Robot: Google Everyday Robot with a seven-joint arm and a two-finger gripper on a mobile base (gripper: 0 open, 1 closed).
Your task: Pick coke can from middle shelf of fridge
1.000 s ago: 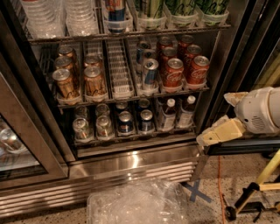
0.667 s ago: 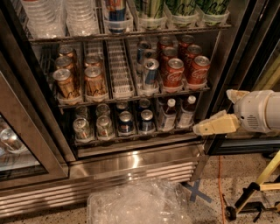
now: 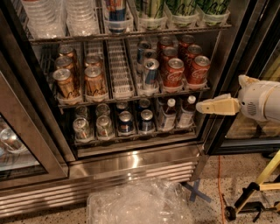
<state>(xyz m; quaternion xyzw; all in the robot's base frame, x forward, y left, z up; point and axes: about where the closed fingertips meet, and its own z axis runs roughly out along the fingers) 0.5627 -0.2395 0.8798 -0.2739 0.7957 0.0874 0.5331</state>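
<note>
The fridge [image 3: 131, 164] stands open before me. Its middle shelf [image 3: 118, 81] has white ribbed lanes. Two lanes of red coke cans [image 3: 174, 72] stand at the right, the front right one [image 3: 199, 70] nearest the door frame. A lane of blue-and-silver cans [image 3: 150, 72] is left of them, then an empty lane, then gold cans [image 3: 94, 81] at the left. My gripper [image 3: 202, 106] is at the right, outside the fridge, level with the lower shelf and just below and right of the red cans. Its cream finger [image 3: 218, 106] points left.
The upper shelf holds clear bottles [image 3: 46, 17] and green cans [image 3: 183, 8]. The lower shelf holds small silver cans [image 3: 105, 126] and bottles [image 3: 168, 113]. The dark door frame [image 3: 227, 87] stands by my gripper. A clear plastic sheet [image 3: 135, 203] lies on the floor. A yellow stand [image 3: 258, 183] is at the lower right.
My gripper has moved slightly and turned at about the same height, still level with the lower shelf. The cans have not moved.
</note>
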